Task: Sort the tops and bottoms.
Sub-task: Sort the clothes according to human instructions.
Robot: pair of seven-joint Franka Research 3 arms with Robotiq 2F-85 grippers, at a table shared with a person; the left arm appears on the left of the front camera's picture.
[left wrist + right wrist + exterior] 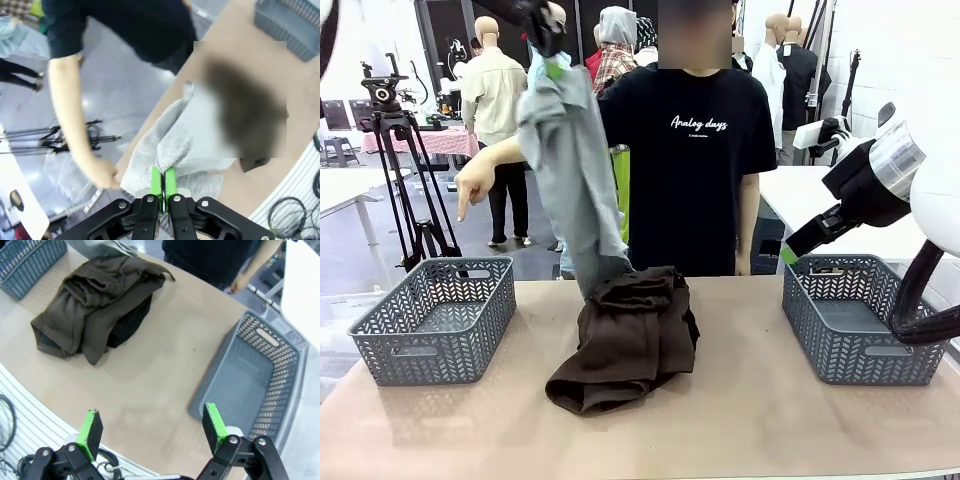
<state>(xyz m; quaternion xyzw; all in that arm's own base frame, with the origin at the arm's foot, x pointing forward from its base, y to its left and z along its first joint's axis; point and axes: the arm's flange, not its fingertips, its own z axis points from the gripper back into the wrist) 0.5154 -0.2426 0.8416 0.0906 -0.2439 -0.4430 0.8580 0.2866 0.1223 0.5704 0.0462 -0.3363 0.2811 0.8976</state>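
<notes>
While the left basket (432,338) sits at the left end of the counter (750,420), a person's hand (470,192) points down toward it. Right of that hand, the left tool (163,173) is pinched shut on the upper edge of the grey top (570,180), high over the counter, with the basket below and to its left. The top hangs long and nearly vertical. It is plain, soft and light grey, and its lower end touches the dark brown trousers (630,340), which are heaped mid-counter over black cloth (127,327). The right tool (151,412) hovers wide and empty near the right basket (850,340), so the left arm is the nearer one.
</notes>
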